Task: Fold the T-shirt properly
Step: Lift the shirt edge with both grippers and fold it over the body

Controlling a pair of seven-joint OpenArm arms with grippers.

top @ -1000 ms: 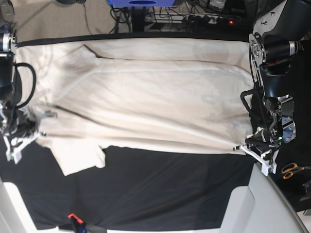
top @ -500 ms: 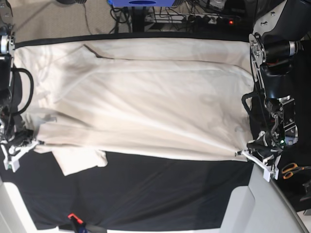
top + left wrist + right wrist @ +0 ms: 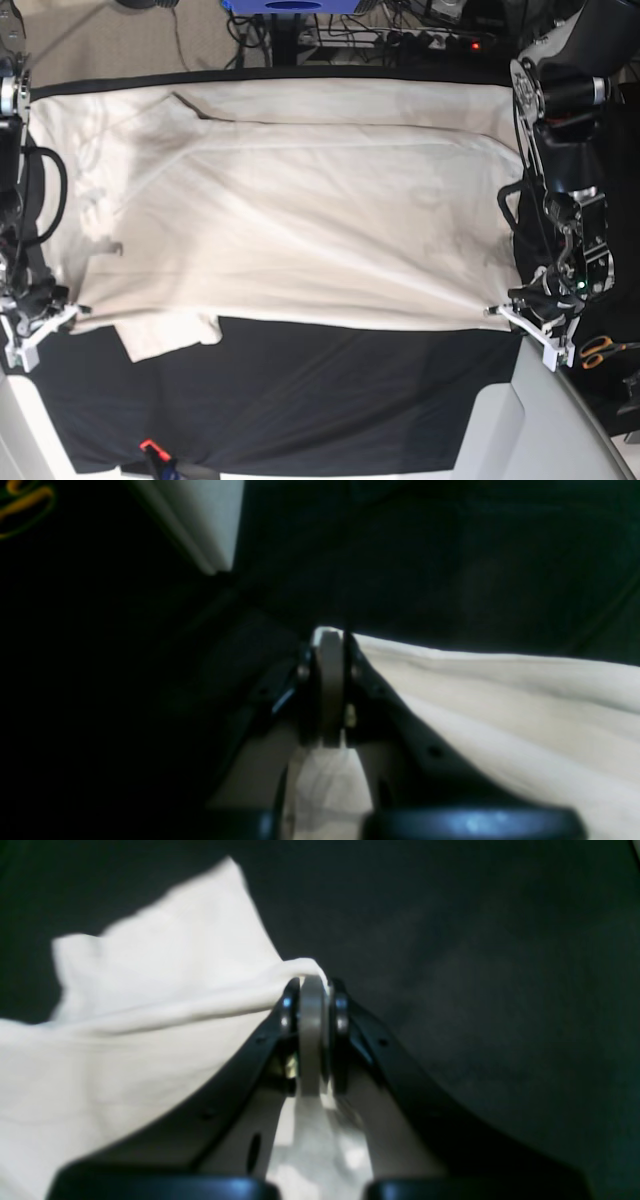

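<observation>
Cream T-shirt [image 3: 290, 210] lies spread across the black cloth [image 3: 330, 400]. At its near-left corner the right gripper [image 3: 68, 314], arm reaching low, pinches the hem; near-right, the left gripper [image 3: 497, 312] clamps the other corner.

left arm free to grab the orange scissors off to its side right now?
Probably not. The left gripper is shut on the T-shirt hem corner, so it would have to drop the cloth first. The scissors lie close beside that arm with nothing visible in between, so the way itself looks free.
</observation>
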